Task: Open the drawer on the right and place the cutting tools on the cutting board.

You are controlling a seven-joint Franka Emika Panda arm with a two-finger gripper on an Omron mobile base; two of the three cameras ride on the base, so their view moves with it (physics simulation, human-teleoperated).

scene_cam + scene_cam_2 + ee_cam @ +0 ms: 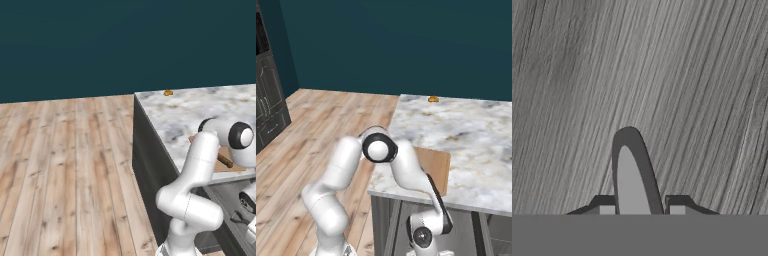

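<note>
Hand (635,207) low inside the drawer (662,75), fingers narrowed on either side of a grey blade-shaped tool (631,175) (contact unclear). A shallow pinch could let it slip on lifting. Further off, the cutting board (436,167) lies on the marble table (476,135).

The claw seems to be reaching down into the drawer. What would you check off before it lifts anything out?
1. Drawer open: ok, its grey floor lies exposed below the counter edge.
2. Tool between the claw tips: ok, a grey blade-shaped piece sits there in the hand view.
3. Grip firm: cannot tell, contact with the tips is hidden.
4. Cutting board free to receive it: cannot tell, the arm covers part of it.
5. A brown-handled object lies on the board: ok.
6. Small orange object clear of the board: ok, at the far edge.
</note>
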